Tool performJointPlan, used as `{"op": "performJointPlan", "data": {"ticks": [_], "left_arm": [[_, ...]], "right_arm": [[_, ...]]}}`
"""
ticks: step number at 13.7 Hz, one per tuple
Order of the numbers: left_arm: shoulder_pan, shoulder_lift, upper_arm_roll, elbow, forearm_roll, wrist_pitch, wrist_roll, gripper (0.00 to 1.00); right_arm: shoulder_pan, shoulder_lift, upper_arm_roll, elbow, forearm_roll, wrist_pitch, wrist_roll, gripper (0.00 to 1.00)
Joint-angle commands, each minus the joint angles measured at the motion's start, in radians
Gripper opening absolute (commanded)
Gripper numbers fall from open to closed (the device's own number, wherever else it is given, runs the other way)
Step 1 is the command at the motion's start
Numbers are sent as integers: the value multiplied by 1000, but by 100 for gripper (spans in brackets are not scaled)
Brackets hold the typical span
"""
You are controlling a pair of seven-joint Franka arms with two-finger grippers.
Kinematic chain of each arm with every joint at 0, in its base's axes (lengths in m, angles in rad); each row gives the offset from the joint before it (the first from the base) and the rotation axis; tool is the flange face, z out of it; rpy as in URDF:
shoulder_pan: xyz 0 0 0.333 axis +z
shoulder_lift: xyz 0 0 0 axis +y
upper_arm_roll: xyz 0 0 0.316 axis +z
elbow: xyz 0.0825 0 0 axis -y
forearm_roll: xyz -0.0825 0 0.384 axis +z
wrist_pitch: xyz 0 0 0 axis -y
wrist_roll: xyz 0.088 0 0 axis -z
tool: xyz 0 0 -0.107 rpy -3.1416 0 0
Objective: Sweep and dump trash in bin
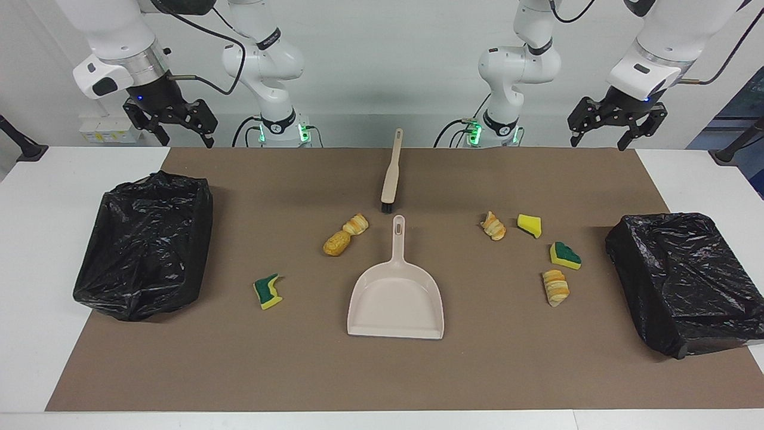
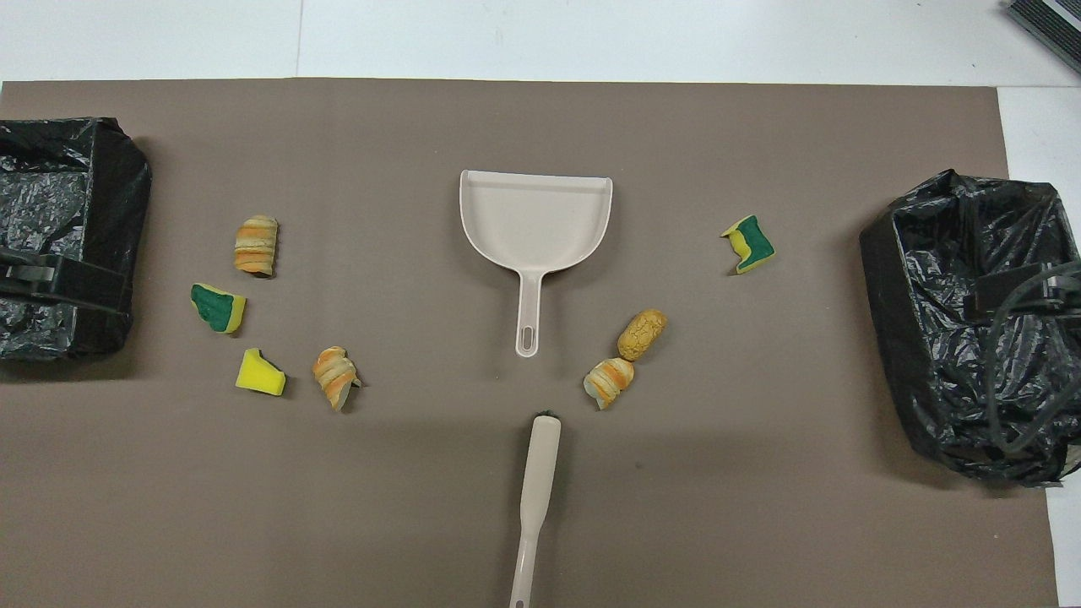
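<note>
Seven scraps of trash point(image 1: 337, 243) are scattered on the brown mat point(image 1: 239, 370) around the dustpan point(image 1: 396, 301), with the brush point(image 1: 391, 173) lying nearer the robots. Bag-lined bins point(image 1: 143, 242) are set at both ends. The left gripper point(image 1: 615, 122) and the right gripper point(image 1: 173, 119) are held released, raised above the table's edge.

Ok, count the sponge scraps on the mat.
3. One lies alone toward the right arm's end, beside the dustpan. Two lie toward the left arm's end: a plain yellow one and a green-topped one farther from the robots. None looks hidden.
</note>
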Motion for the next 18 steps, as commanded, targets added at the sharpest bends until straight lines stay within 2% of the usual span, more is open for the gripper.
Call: {"op": "performJointPlan", "data": {"ticks": [1,7,10,12,14,16,18], "left_arm": [[10,-4,-7,10,-1,-30,4,100],[-2,-7,-13,12,-4,-17,-11,100],[-20,-32,-27,-25,-24,-14,-9,100],[-83,-70,-30,-120,-52,33,-11,100],[-161,-133,-30,-259,-58,108,-19,100],[-273,-193,-33,-410,-58,189,-118,100],[-394,-214,-33,-522,-58,272,-231,100]], "right_arm": [[1,3,0,5,-15,-4,-12,100],[-1,6,0,10,-18,36,-56,100],[5,-6,1,-5,-15,30,-59,100],[19,-6,0,-12,-15,31,-62,100],[16,-8,0,-8,-11,19,-65,100],[24,-19,6,-5,-21,19,-64,100],[22,-14,12,-5,-12,20,-62,100]]}}
